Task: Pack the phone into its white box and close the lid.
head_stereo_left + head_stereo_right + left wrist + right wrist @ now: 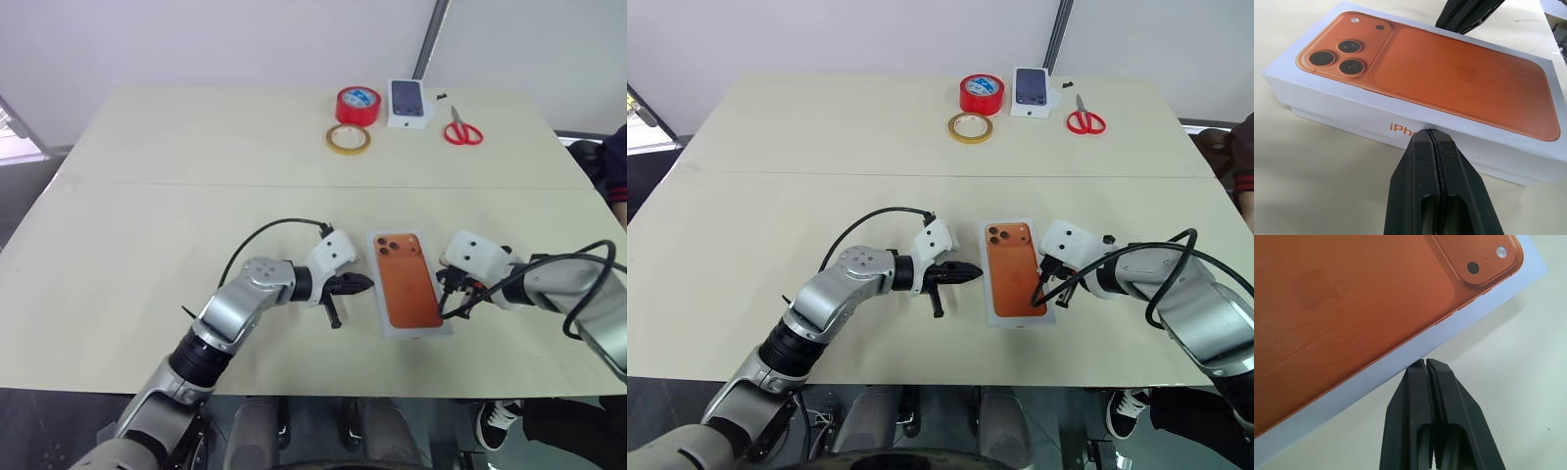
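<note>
Box (409,286) lidded, contents hidden — shut pincers (364,284) (444,285) flanking it.

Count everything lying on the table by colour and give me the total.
Red: 2, the tape roll and the scissors
Yellow: 1, the thin tape ring
White: 2, the closed box printed with an orange phone and the small carton
Total: 5

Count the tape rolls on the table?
2. The red tape roll stands at the far side of the table, left of the small phone carton. The yellowish tape roll lies just in front of it, nearer the robot.
</note>
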